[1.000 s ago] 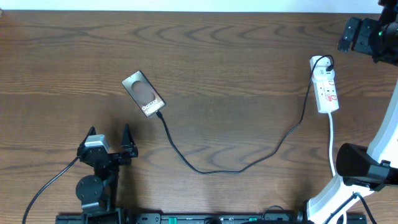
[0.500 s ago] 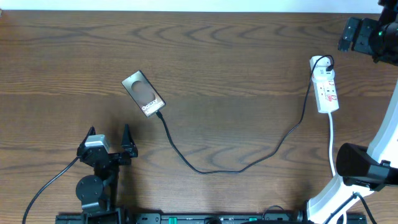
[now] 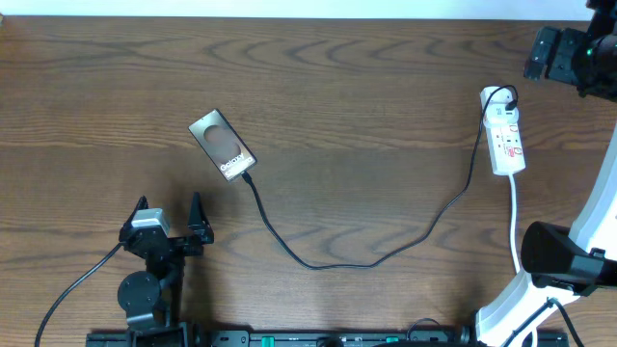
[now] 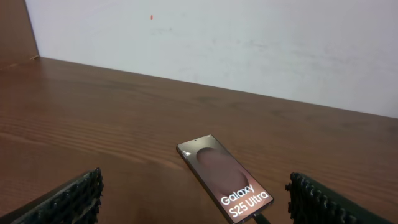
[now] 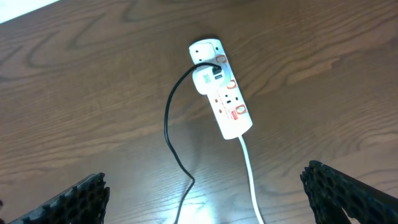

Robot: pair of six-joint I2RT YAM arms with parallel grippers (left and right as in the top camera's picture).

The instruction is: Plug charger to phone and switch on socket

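Closest in, the left claw [image 3: 170, 208] sits low over the counter [image 3: 366, 58], its two fingers wide apart and holding nothing. To its right the charger [image 3: 328, 264] lies in a long loop on the wood. One end meets the bottom edge of the phone [image 3: 222, 145], which lies flat near the left claw. It looks plugged in, so I think that step is done. The other end runs to the socket [image 3: 505, 135], well away on the right side. Past that, the right claw [image 5: 208, 193] hangs above the socket, fingers wide apart and empty. I cannot tell if the switch [image 5: 231, 83] is on. Next, that claw should come down and push the small red switch by the plug [image 5: 205, 79].
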